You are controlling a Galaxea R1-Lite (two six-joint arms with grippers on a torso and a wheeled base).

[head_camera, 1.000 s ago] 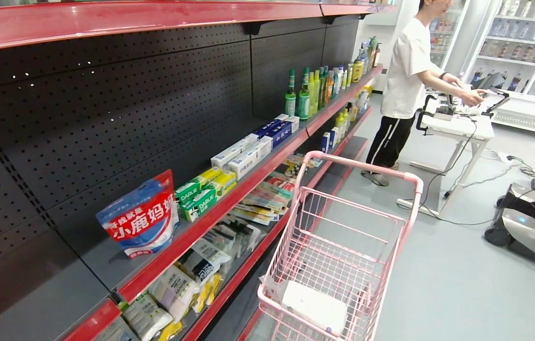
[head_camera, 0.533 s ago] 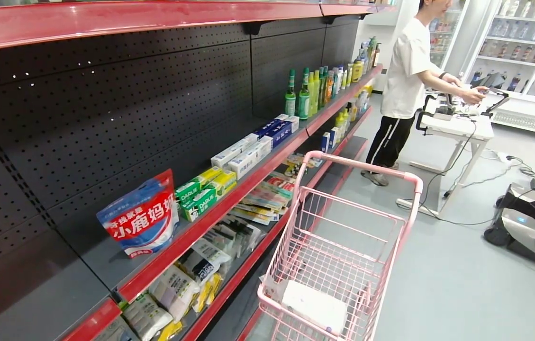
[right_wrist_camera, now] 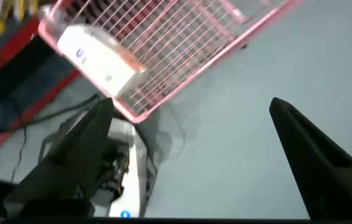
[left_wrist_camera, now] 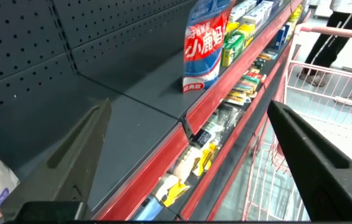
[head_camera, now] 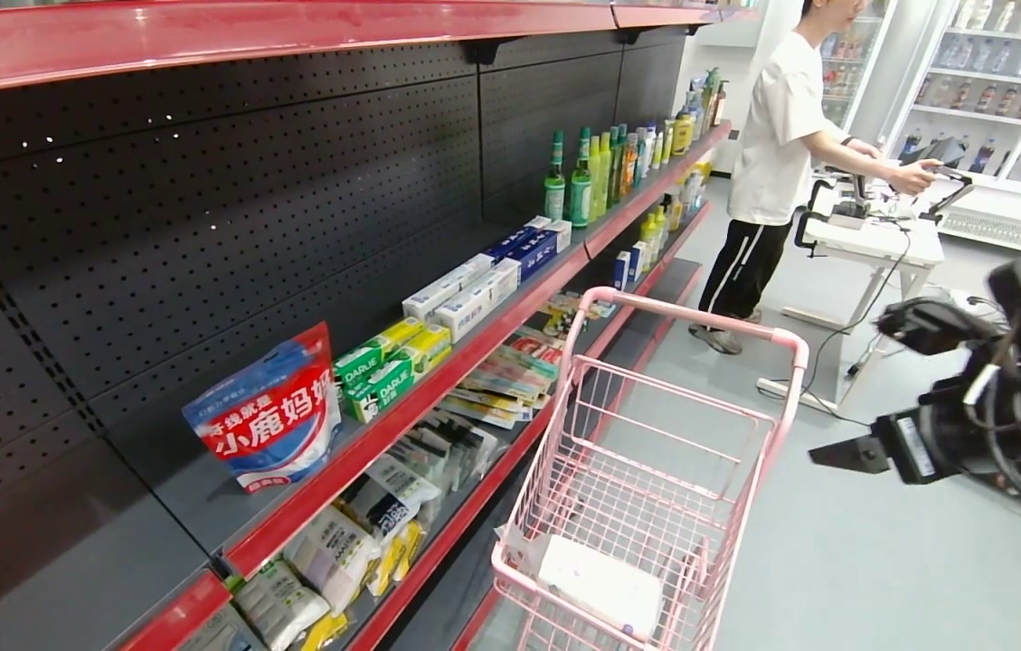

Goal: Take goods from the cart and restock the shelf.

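The pink wire cart (head_camera: pixel 686 318) stands on the floor beside the shelf (head_camera: pixel 401 420). A flat white package (head_camera: pixel 600 586) lies in the cart's near corner; the right wrist view shows the same white package (right_wrist_camera: pixel 98 59) and the cart (right_wrist_camera: pixel 182 37) from above. To the right of the cart, raised above the floor, my right gripper (head_camera: pixel 846 387) (right_wrist_camera: pixel 191 102) is open and holds nothing. My left gripper (left_wrist_camera: pixel 189 107) is open over the bare dark shelf board (left_wrist_camera: pixel 132 106), short of a red and blue bag (left_wrist_camera: pixel 205 43).
On the shelf beyond the red and blue bag (head_camera: pixel 270 411) stand toothpaste boxes (head_camera: pixel 392 362) and green bottles (head_camera: pixel 578 181). The lower shelf holds pouches (head_camera: pixel 334 551). A white table (head_camera: pixel 872 244) with cables stands behind the cart. Grey floor lies open to the right.
My right arm has come up into the head view from the right, its gripper open, and now covers the machine on the floor. The cart and shelf goods have not moved.
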